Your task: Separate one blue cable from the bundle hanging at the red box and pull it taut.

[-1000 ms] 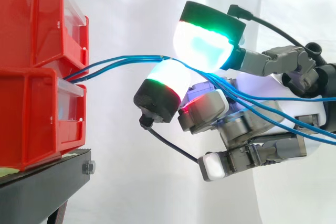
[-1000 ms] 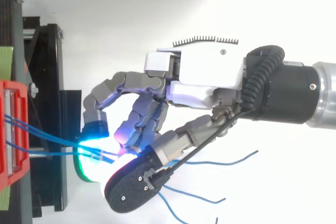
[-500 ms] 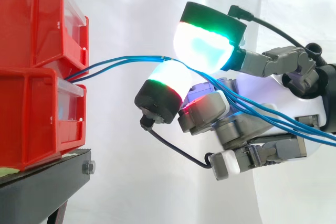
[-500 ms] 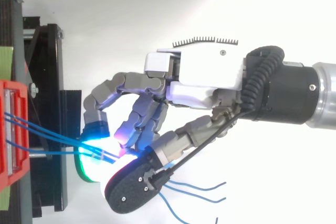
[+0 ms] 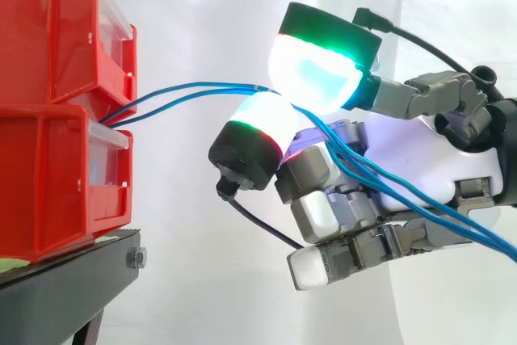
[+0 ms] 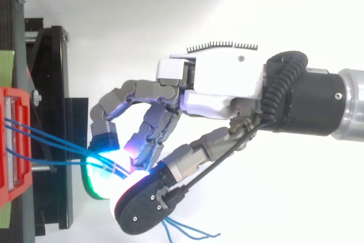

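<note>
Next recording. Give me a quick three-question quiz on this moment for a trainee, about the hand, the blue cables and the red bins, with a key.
1. True or false: the hand is open and touches nothing.
2. Where do the blue cables leave the red bins? A: between the upper and the lower bin. B: over the top of the upper bin. C: from under the lower bin.
3. Fill in: in the side view, past the glowing pads, the cables slope down to the view's ____ edge.
Key: 1 false, its pads pinch the cables. 2 A. 3 right.
</note>
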{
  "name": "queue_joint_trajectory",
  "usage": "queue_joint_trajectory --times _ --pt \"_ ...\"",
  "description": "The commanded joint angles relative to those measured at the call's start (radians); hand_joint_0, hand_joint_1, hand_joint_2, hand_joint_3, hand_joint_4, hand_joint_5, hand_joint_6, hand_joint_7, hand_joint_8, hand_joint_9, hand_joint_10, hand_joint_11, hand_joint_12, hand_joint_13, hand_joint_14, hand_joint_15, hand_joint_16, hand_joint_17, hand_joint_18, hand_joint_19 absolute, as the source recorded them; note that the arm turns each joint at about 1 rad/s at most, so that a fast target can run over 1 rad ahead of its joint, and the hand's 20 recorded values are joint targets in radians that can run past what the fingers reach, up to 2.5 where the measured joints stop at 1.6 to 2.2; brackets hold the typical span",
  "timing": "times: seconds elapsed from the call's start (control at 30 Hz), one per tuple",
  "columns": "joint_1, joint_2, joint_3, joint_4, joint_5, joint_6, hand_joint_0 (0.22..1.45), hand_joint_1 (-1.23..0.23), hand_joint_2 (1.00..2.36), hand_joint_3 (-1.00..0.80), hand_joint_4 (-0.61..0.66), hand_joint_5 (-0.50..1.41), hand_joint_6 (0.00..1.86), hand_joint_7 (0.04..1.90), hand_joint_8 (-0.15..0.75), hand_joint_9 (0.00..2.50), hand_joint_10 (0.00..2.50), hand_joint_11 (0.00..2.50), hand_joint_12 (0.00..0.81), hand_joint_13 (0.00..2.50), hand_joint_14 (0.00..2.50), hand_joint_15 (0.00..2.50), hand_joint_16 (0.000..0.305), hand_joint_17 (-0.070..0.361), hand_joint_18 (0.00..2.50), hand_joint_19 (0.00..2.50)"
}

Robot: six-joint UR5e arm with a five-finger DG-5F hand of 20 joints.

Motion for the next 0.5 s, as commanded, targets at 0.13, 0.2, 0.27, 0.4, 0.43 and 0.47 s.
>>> queue_joint_trajectory --times 0.13,0.2,0.27,0.4,0.43,0.47 --pt "0.000 0.000 -0.001 0.000 0.000 0.000 0.77 -0.86 1.00 -0.47 0.06 -0.22 0.89 1.24 0.285 1.01 0.02 1.06 0.265 1.29 0.02 0.54 0.012 0.027 0.80 0.30" --pt "0.000 0.000 -0.001 0.000 0.000 -0.001 0.77 -0.85 1.00 -0.47 0.06 -0.22 0.89 1.24 0.284 1.01 0.02 1.07 0.272 1.32 0.02 0.64 0.012 0.027 0.81 0.31" --pt "0.000 0.000 -0.001 0.000 0.000 -0.001 0.77 -0.85 1.00 -0.47 0.06 -0.22 0.89 1.24 0.283 1.01 0.02 1.08 0.278 1.35 0.02 0.72 0.012 0.028 0.81 0.32" --pt "0.000 0.000 -0.001 0.000 0.000 -0.001 0.77 -0.85 1.00 -0.47 0.06 -0.22 0.89 1.24 0.278 1.00 0.02 1.09 0.297 1.42 0.03 0.97 0.014 0.032 0.83 0.34" --pt "0.000 0.000 -0.001 0.000 0.000 -0.001 0.77 -0.85 1.00 -0.47 0.06 -0.22 0.89 1.24 0.278 1.00 0.02 1.09 0.292 1.43 0.03 1.02 0.015 0.033 0.83 0.35" --pt "0.000 0.001 -0.001 0.000 0.000 -0.001 0.77 -0.85 1.00 -0.47 0.06 -0.22 0.89 1.24 0.278 1.00 0.02 1.10 0.288 1.46 0.03 1.08 0.015 0.033 0.83 0.36"
